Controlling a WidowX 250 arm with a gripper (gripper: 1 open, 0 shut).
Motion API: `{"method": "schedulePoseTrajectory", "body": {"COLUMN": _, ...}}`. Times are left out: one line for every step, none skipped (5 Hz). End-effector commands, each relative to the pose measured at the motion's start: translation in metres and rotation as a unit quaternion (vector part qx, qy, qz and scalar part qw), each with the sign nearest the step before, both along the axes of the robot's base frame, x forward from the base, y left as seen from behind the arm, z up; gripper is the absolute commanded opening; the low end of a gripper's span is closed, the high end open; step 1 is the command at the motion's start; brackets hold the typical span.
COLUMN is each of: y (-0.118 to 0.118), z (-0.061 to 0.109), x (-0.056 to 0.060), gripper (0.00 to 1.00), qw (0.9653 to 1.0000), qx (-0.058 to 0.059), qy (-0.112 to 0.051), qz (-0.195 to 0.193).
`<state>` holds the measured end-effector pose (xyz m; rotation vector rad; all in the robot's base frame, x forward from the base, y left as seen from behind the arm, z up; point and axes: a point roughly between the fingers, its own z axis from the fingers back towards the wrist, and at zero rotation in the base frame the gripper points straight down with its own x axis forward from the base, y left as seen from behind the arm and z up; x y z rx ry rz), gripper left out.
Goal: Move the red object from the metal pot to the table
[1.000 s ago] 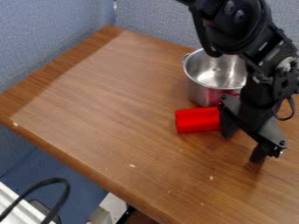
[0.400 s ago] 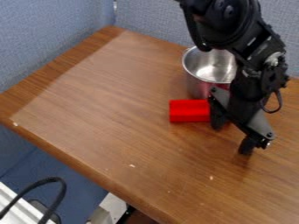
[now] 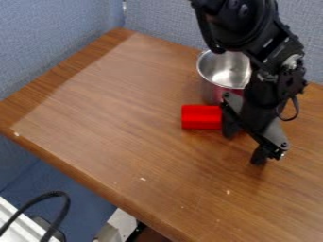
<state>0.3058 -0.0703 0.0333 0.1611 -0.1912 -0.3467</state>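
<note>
Red object point(image 3: 199, 117) farther left, clear table point(image 3: 101, 104) beyond.

We see an arm point(image 3: 246, 38) that is black all over, built from rounded, bulky segments with a dull sheen and pale highlights on the curved housings. A thin dark cable loops out at its right side. Its tool point(image 3: 246, 142) is black too, a blocky body ending in slim straight fingers; small pale screw heads can be made out near its tip

red object point(image 3: 199, 117) on table point(image 3: 101, 104), before metal pot point(image 3: 225, 74), left of gripper point(image 3: 248, 140)
</note>
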Motion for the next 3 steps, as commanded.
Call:
{"method": "schedulePoseTrajectory", "body": {"y": 0.0058, "z": 0.0320, "x": 0.0120, "gripper": 1.00, "qw": 0.9990, "qx": -0.004, "qy": -0.045, "qz": -0.003}}
{"method": "schedulePoseTrajectory", "body": {"y": 0.0088, "z": 0.0349, "x": 0.0115, "gripper": 1.00, "qw": 0.9989, "qx": -0.005, "qy": -0.046, "qz": -0.005}}
{"method": "schedulePoseTrajectory", "body": {"y": 0.0130, "z": 0.0380, "x": 0.0115, "gripper": 1.00, "qw": 0.9989, "qx": -0.007, "qy": -0.047, "qz": -0.004}}
